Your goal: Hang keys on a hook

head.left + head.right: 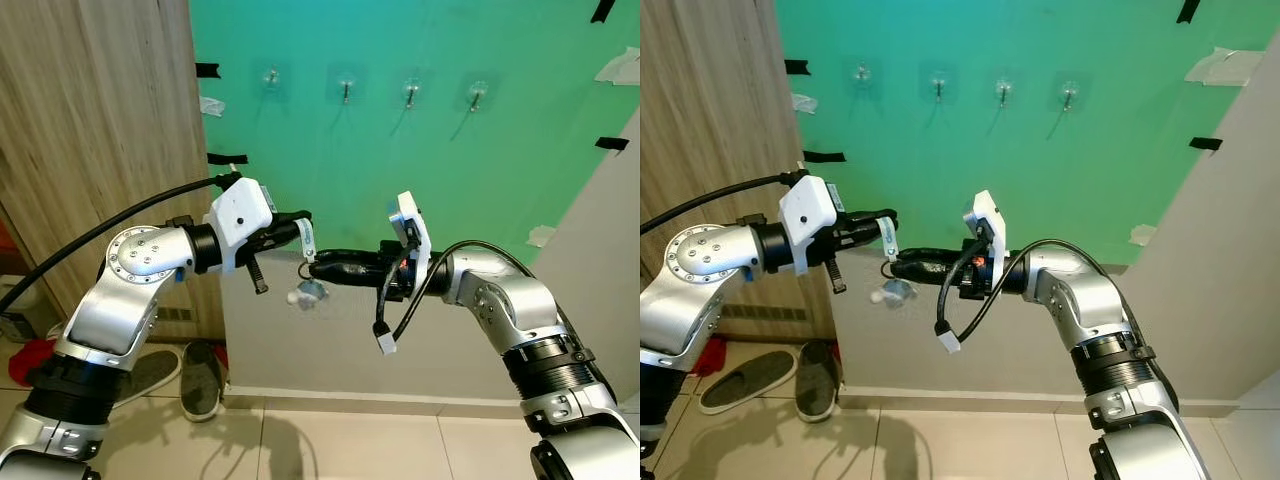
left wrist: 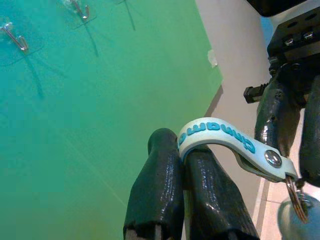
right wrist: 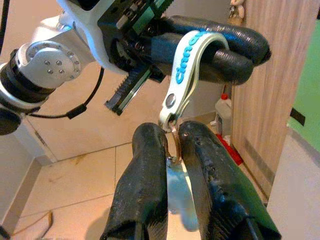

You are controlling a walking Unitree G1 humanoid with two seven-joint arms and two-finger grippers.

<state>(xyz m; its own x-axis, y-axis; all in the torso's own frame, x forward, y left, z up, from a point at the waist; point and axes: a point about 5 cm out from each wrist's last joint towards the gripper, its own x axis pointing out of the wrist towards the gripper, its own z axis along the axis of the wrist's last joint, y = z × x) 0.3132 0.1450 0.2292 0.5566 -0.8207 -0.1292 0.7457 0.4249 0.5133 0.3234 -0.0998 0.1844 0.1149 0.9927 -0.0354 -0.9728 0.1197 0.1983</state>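
The keys (image 1: 308, 293) hang from a white strap with blue lettering (image 2: 220, 132). My left gripper (image 1: 300, 224) is shut on the strap, which loops over one finger and is pinched between the two. From the opposite side my right gripper (image 3: 172, 131) is shut on the metal ring just under the strap's rivet, and a pale blue key fob (image 3: 177, 185) dangles below. Both grippers meet at chest height in front of a green wall. Several clear hooks (image 1: 346, 88) sit in a row high on that wall, above and behind the keys.
A wooden panel (image 1: 90, 120) stands close on the left. A low white wall (image 1: 330, 350) runs below the green one. Shoes (image 1: 200, 375) lie on the tiled floor at the left. A loose black cable with a white plug (image 1: 387, 343) hangs from my right wrist.
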